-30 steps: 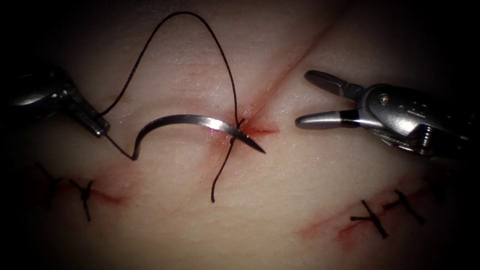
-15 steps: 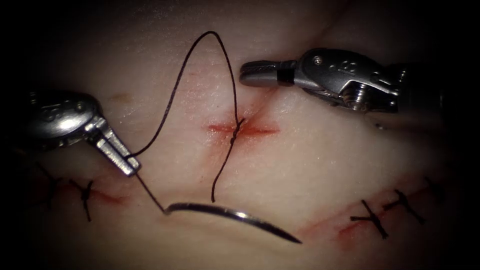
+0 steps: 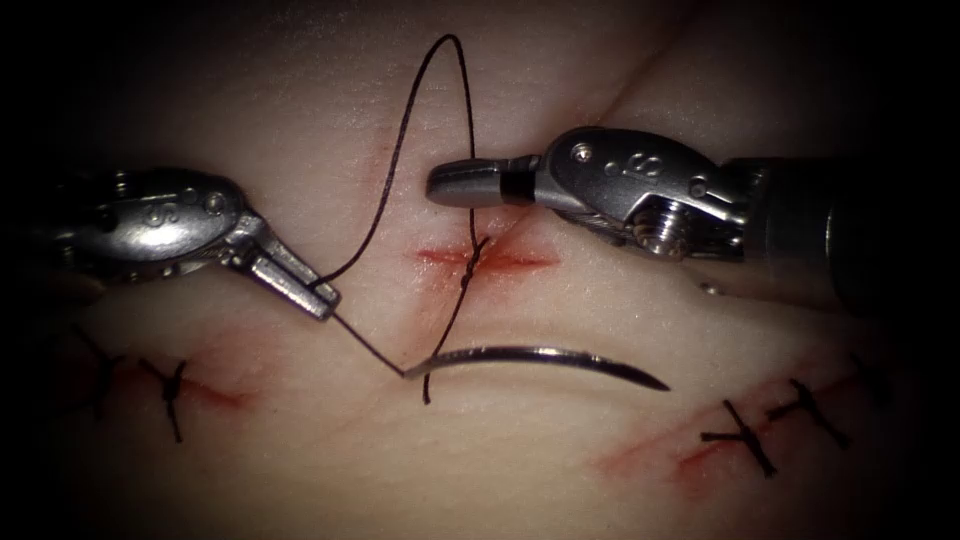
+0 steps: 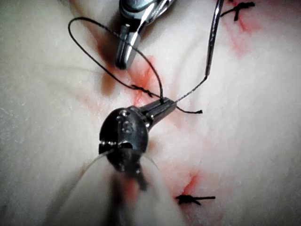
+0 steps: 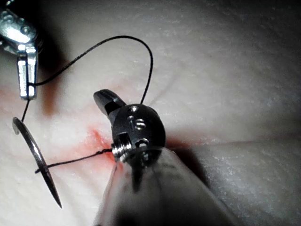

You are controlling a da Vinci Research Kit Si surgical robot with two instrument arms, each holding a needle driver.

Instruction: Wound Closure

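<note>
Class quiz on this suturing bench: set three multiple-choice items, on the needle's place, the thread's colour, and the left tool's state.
1. The needle is: A gripped at mid-curve; B lying free on the tissue below the cut; C driven through the cut.
2. The thread is: A white; B blue; C black.
3. The left tool's fingers are: A shut on thread; B open; C shut on the needle.
Answers: B, its whole curve lies bare, the right tool holding none of it; C, dark on pale tissue; A, thread runs from the closed tips to the needle's tail.
</note>
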